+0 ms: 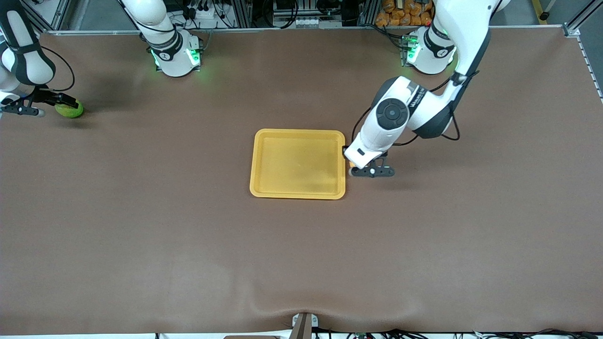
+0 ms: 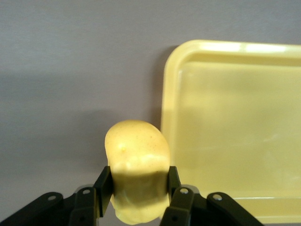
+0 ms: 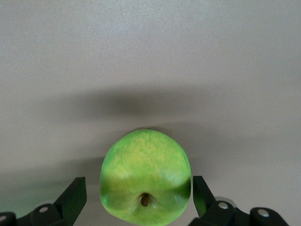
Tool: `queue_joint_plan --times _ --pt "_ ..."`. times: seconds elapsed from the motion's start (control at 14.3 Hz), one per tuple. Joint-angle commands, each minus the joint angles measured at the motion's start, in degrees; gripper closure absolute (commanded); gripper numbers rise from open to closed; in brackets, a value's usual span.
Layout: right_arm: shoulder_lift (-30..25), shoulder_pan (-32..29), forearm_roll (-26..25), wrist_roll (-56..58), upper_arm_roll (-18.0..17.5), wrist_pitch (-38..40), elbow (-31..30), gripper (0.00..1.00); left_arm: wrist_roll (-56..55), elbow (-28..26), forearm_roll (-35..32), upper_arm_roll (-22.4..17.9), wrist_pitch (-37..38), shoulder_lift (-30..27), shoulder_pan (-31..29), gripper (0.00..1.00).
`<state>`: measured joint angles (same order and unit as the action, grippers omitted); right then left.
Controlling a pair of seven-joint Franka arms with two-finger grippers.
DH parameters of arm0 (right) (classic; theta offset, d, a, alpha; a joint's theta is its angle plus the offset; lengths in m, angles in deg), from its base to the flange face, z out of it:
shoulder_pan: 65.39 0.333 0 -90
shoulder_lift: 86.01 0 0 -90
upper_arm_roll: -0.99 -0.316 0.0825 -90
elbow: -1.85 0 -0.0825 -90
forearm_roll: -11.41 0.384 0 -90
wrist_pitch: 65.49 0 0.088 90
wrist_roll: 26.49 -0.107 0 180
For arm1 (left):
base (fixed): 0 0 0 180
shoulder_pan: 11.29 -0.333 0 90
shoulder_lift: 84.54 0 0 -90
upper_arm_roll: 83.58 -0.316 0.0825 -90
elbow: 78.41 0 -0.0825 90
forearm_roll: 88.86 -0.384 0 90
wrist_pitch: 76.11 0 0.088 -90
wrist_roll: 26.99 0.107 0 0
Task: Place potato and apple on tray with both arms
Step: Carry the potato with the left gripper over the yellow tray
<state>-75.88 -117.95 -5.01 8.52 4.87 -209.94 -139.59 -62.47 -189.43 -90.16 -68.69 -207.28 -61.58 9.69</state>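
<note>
On the brown worktop [image 1: 188,235], the potato [image 2: 136,165], hidden in the front view, is seen pinched by the left tool [image 2: 136,195] beside the tray [image 2: 235,132]; the apple [image 3: 146,181] sits between the right tool's [image 3: 138,197] spread fingers.

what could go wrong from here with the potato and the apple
The left gripper pinches the potato across its middle, right beside the tray rim, so it might clip the rim. The right gripper stands open around the apple at the table's edge; the round fruit could roll off when the fingers close.
</note>
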Motion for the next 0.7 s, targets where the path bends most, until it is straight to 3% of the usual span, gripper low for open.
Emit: queue_joint_plan --times 0.0,0.35,0.49,0.63 --pt "1.3 -2.8 -1.5 0.7 -1.1 -3.0 -0.7 0.0 -4.6 5.5 -0.9 -0.1 1.6 3.4 2.7 0.94" --pt "3.4 -3.3 -1.6 0.8 -1.1 -4.2 -0.4 0.03 -7.8 10.0 -1.3 -0.5 1.6 8.1 5.9 0.94" --pt "3.8 -3.3 -1.5 0.7 -1.1 -3.5 -0.5 0.59 -7.5 11.1 -2.3 -0.6 1.5 9.6 6.7 0.94" --pt "4.0 -2.8 -1.5 0.7 -1.1 -3.1 -0.3 0.96 -7.6 11.7 -6.1 -0.4 1.5 10.7 6.8 0.93"
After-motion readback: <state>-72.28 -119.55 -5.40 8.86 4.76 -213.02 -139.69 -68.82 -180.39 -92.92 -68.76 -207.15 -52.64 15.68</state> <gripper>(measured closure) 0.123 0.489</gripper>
